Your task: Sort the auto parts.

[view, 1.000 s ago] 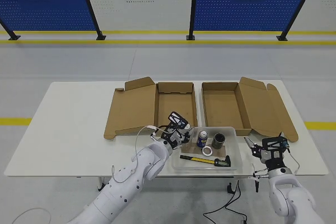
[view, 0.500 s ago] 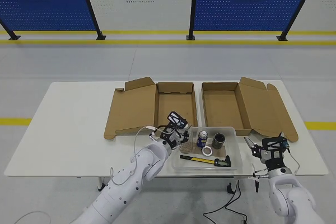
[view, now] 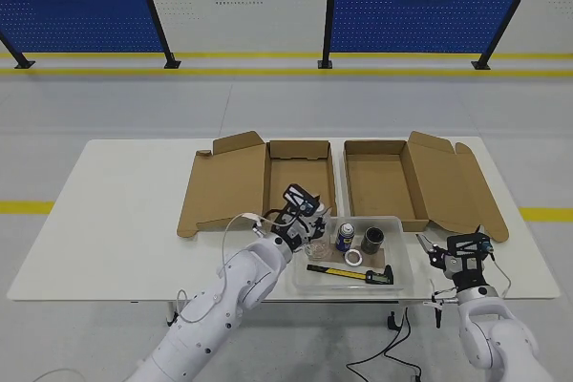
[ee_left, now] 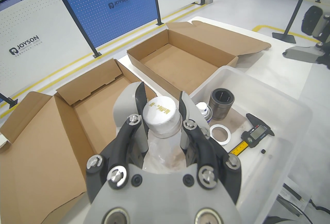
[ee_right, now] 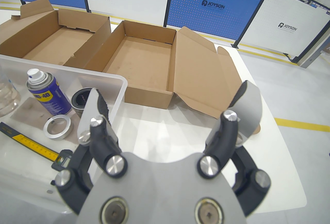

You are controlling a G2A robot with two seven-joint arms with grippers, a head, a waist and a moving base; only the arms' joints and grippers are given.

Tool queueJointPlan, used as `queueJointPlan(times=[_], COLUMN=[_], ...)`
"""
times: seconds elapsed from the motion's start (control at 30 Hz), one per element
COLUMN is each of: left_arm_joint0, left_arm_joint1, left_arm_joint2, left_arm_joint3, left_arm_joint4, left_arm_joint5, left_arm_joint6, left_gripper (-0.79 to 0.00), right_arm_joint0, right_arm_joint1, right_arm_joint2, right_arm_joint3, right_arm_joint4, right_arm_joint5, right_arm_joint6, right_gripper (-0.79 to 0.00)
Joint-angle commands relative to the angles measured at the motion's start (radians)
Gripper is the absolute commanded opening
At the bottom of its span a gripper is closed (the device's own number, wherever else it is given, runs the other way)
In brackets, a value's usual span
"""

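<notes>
**A:** Your left gripper (ee_left: 162,96): what about the jaws?
**B:** Clamped on one clear, white-capped plastic bottle (ee_left: 161,114) at the left end of the clear plastic bin (ee_left: 291,103). Your right gripper (ee_right: 170,92) has its jaws spread wide above the white table (view: 124,210).
**A:** And beyond them?
**B:** In the bin you have one blue spray can (ee_right: 47,94), one dark metal cylinder (ee_left: 221,103), one silver ring (ee_left: 220,133) and one yellow caliper (ee_left: 254,136). There are two open cardboard boxes (view: 301,181) (view: 377,181).

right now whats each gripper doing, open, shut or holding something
Left gripper: shut on the clear plastic bottle with a white cap.
Right gripper: open, holding nothing.
</notes>
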Motion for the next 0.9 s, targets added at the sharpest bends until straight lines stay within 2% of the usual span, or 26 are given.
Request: queueJointPlan(times=[0.0,0.2,0.53,0.67,0.87], left_arm_joint0=[0.009,0.049,0.177,0.225,0.245], left_arm_joint1=[0.003,0.019,0.055,0.065,0.072], left_arm_joint2=[-0.016,-0.076,-0.213,-0.246,-0.266], left_arm_joint3=[-0.043,-0.186,-0.390,-0.446,-0.464], left_arm_joint4=[-0.007,-0.011,-0.072,-0.085,-0.094], left_arm_joint5=[-0.007,-0.078,-0.219,-0.256,-0.278], left_arm_joint6=[-0.014,-0.082,-0.208,-0.230,-0.237], left_gripper=[-0.785,-0.785,-0.785,-0.785,-0.785], right_arm_joint0=[0.000,0.000,0.000,0.000,0.000], right_arm_joint1=[0.000,0.000,0.000,0.000,0.000], right_arm_joint2=[0.000,0.000,0.000,0.000,0.000], right_arm_joint3=[0.000,0.000,0.000,0.000,0.000], right_arm_joint4=[0.000,0.000,0.000,0.000,0.000], right_arm_joint5=[0.000,0.000,0.000,0.000,0.000], right_arm_joint6=[0.000,0.000,0.000,0.000,0.000], right_gripper=[0.000,0.000,0.000,0.000,0.000])
